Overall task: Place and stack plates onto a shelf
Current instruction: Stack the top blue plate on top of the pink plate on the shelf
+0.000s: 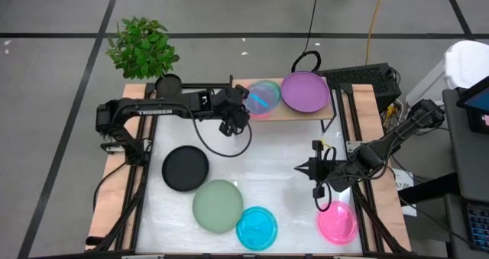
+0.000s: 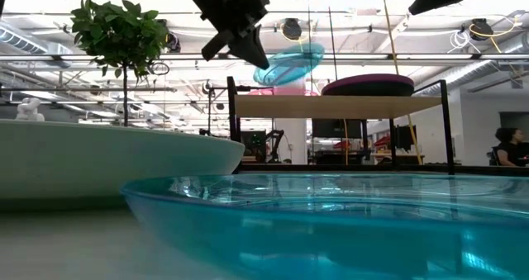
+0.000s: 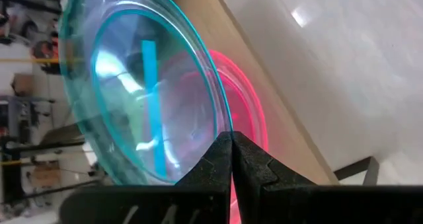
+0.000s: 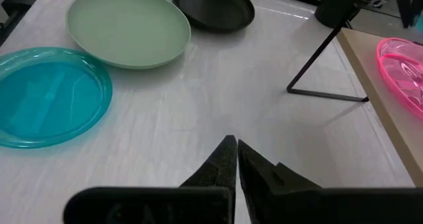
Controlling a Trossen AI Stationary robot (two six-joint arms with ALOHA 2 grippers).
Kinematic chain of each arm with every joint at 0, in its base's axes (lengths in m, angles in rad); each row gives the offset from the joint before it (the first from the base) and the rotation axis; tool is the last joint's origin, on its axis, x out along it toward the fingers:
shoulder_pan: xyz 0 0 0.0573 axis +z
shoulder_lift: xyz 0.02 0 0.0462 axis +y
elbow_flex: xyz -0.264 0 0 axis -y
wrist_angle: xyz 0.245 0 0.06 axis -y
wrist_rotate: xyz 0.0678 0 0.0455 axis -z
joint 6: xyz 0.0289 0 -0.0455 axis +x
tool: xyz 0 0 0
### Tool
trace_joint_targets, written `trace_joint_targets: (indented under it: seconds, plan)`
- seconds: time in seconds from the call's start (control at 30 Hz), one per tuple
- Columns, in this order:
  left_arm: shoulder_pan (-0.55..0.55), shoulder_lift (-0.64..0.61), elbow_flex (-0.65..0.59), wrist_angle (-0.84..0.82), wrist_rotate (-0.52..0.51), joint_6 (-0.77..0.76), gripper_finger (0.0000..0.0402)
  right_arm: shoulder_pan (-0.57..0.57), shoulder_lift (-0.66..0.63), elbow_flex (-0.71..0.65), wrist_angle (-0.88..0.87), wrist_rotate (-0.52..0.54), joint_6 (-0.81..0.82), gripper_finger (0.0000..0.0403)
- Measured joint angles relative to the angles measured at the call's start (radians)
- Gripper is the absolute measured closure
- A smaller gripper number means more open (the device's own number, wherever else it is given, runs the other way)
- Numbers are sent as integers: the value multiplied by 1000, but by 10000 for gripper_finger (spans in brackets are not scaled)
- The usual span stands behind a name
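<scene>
Left gripper (image 1: 246, 105) is clamping the rim of a cyan plate (image 1: 264, 95), holding it tilted above a pink plate (image 3: 248, 112) that is lying on the shelf (image 1: 294, 112). Jaws are pinched tight on the edge in the left wrist view, so the plate is hanging off them at a slant, likely so it can slide flat onto the pink one and make a stack. Low view is showing the cyan plate clear of the shelf top, not yet resting.

Purple plate (image 1: 305, 91) is sitting on the shelf's other half, beside the pink one, filling the width. Shelf is standing at the table's (image 1: 267, 167) far edge, near the middle.

Right gripper (image 1: 302, 168) is hanging over the table's right-middle with fingers pressed together on nothing, probably waiting for its turn. A second pink plate (image 1: 337, 221) is lying near the right front corner, closest to that arm.

Black plate (image 1: 186, 168) is lying toward the left edge, sage green plate (image 1: 218, 205) just in front of it, and a second cyan plate (image 1: 257, 228) at the front edge touching or slightly under the green one; all loose on the table, still to be shelved.
</scene>
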Motion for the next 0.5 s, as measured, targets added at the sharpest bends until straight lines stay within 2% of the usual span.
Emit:
trace_joint_targets:
  seconds: [0.3, 0.5]
  plan:
    - [33, 4, -1, -9, -1, -63, 397, 0, 0, 0, 0, -2, -1, 403]
    - [33, 4, -1, -9, -1, -118, 355, 0, 0, 0, 0, -2, -1, 403]
